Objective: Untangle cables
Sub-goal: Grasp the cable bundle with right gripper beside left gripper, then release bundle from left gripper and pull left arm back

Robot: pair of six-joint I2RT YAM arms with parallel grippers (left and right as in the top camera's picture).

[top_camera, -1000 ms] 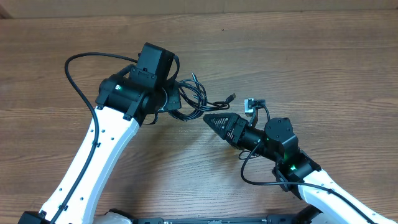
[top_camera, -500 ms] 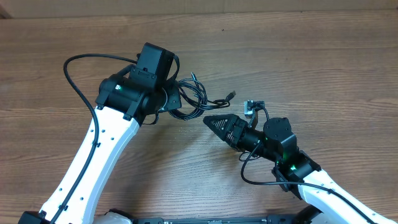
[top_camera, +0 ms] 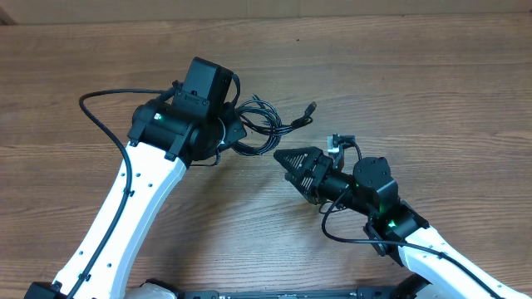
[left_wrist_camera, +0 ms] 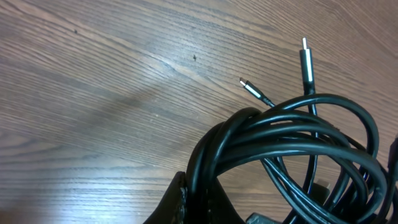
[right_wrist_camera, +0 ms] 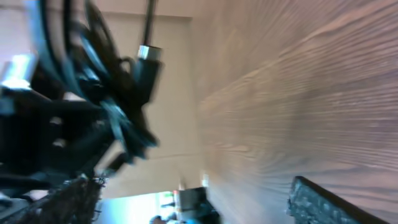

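The cables (top_camera: 264,124) — limp, light, apt to snag — sit bunched in the clamped left gripper (left_wrist_camera: 217,208) over the table (top_camera: 416,75); the right gripper (top_camera: 293,159), spread wide nearby, should probably pinch the free plug end (top_camera: 310,108).

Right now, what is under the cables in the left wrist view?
Bare wooden table and the right gripper's fingertips show under the cables, also through their loops. Where the left gripper holds them, anything beneath is covered.
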